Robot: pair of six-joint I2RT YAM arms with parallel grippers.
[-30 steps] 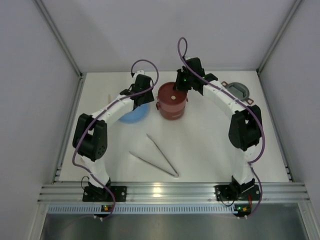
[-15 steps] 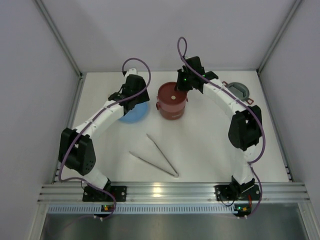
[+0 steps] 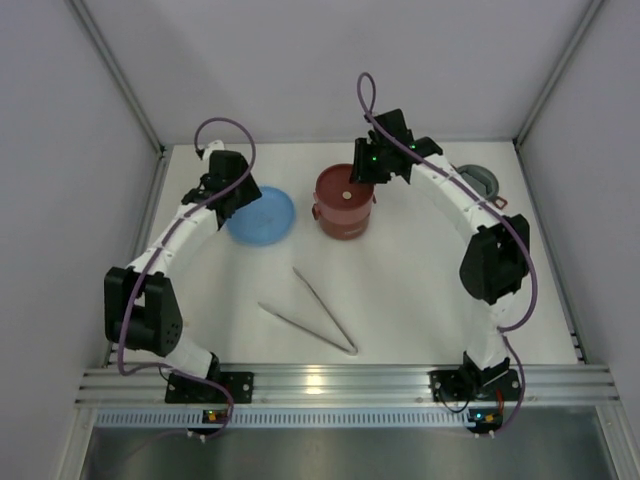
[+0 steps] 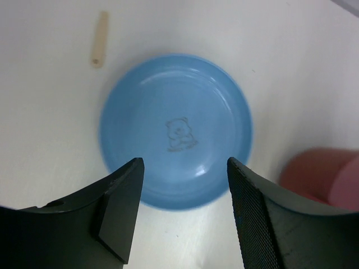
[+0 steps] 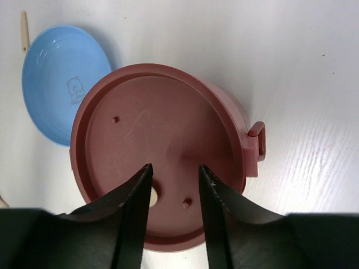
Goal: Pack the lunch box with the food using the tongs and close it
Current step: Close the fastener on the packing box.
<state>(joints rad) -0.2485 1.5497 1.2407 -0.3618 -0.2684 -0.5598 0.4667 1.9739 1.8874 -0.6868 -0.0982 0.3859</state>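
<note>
The lunch box (image 3: 343, 203) stands at the back middle of the table, a dark-red stack with a flat dark-red disc lid (image 5: 160, 151) lying on top. My right gripper (image 5: 175, 168) hovers over the back part of that lid, open by a narrow gap and empty; in the top view the right gripper (image 3: 360, 177) is at the stack's back rim. My left gripper (image 4: 184, 162) is open and empty, over the left edge of the blue plate (image 4: 176, 129). The silver tongs (image 3: 310, 310) lie in a V in front. The grey top cover (image 3: 482, 181) sits at the back right. The food is out of view.
A small beige stick (image 4: 100, 47) lies beyond the blue plate (image 3: 262, 214), near the left wall. The lid has a round hole (image 5: 152, 196) with something pale behind it. An ear (image 5: 257, 140) juts from the lunch box's right side.
My left arm has swung left, to the left edge of the blue plate, and its jaws have widened. The right gripper's jaws, shut a moment ago, have parted above the lid.
</note>
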